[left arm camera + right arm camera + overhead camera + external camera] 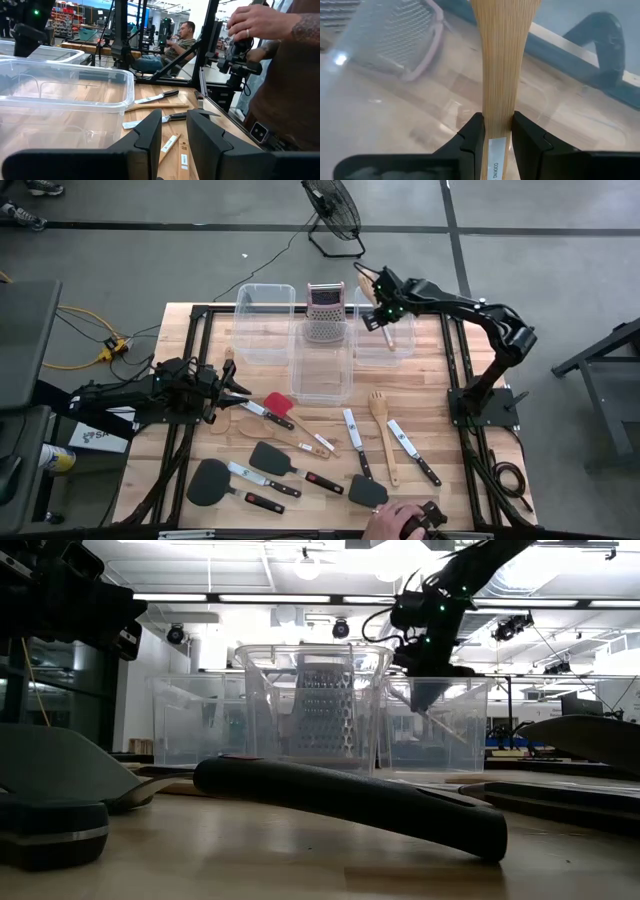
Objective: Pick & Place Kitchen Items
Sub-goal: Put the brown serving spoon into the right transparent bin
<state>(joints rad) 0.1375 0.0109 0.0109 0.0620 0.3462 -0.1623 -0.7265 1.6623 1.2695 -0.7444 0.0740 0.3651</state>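
At the worktop's far edge, three clear plastic bins (264, 320), right pincer (497, 131) clamping one pale wooden utensil (503, 60), left pincer (173, 131) parted, empty, one ridged steel grater (324, 312).

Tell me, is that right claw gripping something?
Yes: the right gripper is shut on a wooden utensil, above the right bin.

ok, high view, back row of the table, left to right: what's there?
Left clear bin → steel box grater → right gripper, shut on a wooden utensil over the right clear bin. The middle bin sits nearer, partly below the grater, so I left it out.
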